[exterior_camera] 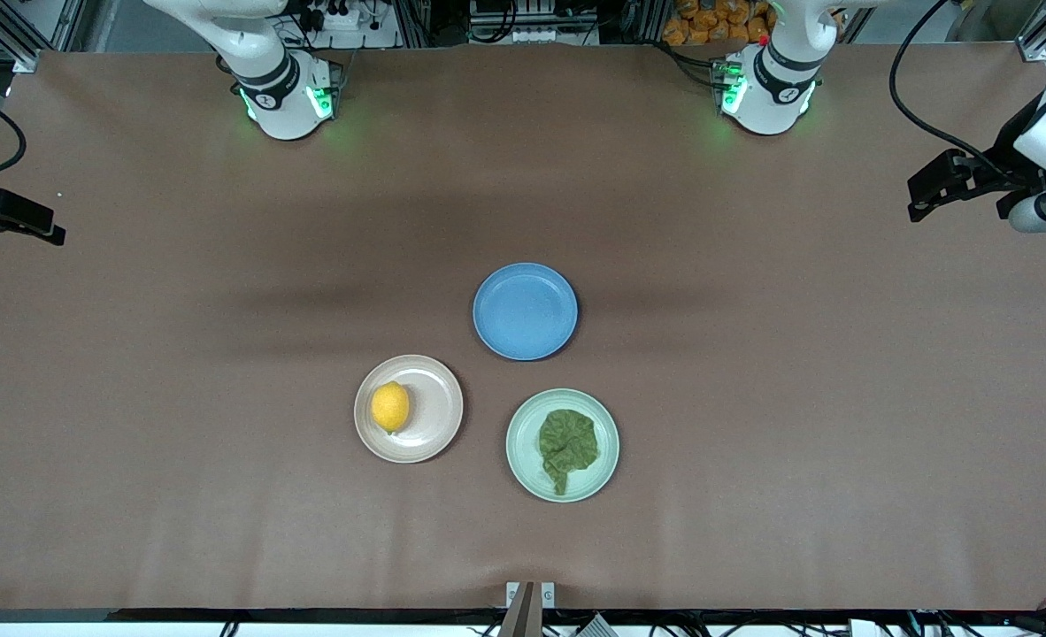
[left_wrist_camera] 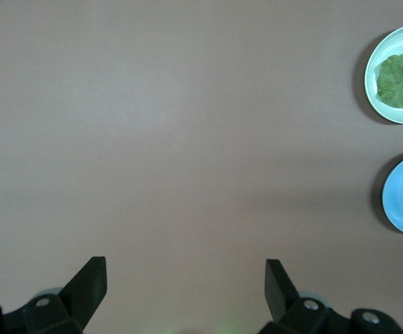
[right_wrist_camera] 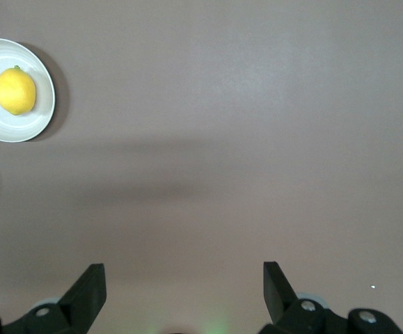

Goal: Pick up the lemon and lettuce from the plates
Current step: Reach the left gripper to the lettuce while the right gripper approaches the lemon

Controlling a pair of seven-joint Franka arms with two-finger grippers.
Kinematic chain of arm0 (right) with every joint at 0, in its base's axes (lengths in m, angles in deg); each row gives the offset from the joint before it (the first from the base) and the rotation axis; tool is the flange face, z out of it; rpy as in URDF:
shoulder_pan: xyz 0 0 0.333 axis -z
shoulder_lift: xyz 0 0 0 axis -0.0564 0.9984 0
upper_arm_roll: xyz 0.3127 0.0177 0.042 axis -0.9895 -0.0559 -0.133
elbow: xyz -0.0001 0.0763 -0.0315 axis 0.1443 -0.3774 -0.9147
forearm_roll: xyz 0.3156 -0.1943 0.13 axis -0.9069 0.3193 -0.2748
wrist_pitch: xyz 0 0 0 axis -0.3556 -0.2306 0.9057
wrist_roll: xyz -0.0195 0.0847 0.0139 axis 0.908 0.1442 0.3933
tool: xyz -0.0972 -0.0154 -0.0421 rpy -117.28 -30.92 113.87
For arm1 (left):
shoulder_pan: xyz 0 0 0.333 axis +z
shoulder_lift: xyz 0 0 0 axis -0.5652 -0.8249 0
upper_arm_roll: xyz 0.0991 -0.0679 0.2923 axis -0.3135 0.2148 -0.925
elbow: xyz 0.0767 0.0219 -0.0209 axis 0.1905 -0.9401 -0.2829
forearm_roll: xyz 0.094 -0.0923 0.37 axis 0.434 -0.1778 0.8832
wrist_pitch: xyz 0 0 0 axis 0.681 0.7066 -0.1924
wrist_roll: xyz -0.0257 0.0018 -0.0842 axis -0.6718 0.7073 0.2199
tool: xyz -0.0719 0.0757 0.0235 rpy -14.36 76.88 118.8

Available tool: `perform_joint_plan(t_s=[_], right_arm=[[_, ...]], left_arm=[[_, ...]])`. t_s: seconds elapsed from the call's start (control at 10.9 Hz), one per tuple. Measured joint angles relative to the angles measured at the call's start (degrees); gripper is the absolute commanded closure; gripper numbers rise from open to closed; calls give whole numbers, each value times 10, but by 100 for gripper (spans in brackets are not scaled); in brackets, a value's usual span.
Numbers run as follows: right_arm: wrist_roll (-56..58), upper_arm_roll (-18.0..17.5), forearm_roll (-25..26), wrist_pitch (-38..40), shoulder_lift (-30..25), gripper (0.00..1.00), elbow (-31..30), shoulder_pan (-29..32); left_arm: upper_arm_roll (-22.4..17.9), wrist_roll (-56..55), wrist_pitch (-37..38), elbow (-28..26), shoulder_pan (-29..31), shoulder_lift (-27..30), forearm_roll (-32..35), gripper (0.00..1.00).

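Lemon (exterior_camera: 390, 406) on the beige plate (exterior_camera: 430, 433), lettuce (exterior_camera: 567, 446) on the mint plate (exterior_camera: 523, 460), both mid-table toward the camera edge. Lemon's firm, slick — pinch its middle; lettuce is limp — grab the crumpled centre. Left gripper (left_wrist_camera: 186, 278) and right gripper (right_wrist_camera: 184, 278) hover at the table's ends, jaws spread, empty.

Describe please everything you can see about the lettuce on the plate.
The lettuce is one wrinkly, dark green leaf, lying flat in the pale mint green plate. Its narrow stem end points toward the front camera. It covers about the middle half of the plate and stays inside the rim. Only the plate touches it. This plate is the one nearest the front camera, toward the left arm's end of the table.
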Motion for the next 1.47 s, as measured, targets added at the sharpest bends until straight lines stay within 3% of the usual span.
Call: perform_joint_plan(t_s=[0.74,1.2,1.47], right_arm=[[0,0,0,0,0,0,0,0],[0,0,0,0,1,0,-1,0],[0,-1,-1,0,1,0,-1,-3]], left_arm=[[2,0,-20,0,-3,-25,-8,0],[5,0,-148,0,-42,-103,-30,0],[6,0,-250,0,-99,-169,-31,0]])
